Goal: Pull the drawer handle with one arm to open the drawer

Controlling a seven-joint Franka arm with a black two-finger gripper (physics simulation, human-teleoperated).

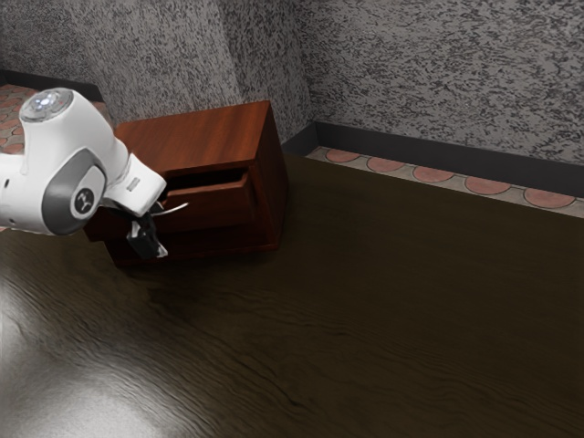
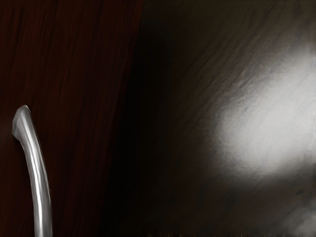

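Drawer handle (image 1: 173, 209): curved silver bar on the drawer front (image 1: 214, 205), at the exterior view's left, toward the table's far side.
Drawer front: a dark gap runs along its top edge, under the top of the red-brown cabinet (image 1: 205, 137).
Your gripper (image 1: 146, 241): black, just below the handle's left end; you cannot tell whether it is wide or narrow.
Wrist view: drawer handle (image 2: 34, 173) close by, against dark red wood.
Table (image 1: 365, 319): dark, glossy wood.
Wall (image 1: 411, 64): grey, speckled, behind the cabinet.

Grey speckled walls (image 1: 438, 64); red-patterned floor (image 1: 429, 172); dark glossy table (image 1: 383, 328).
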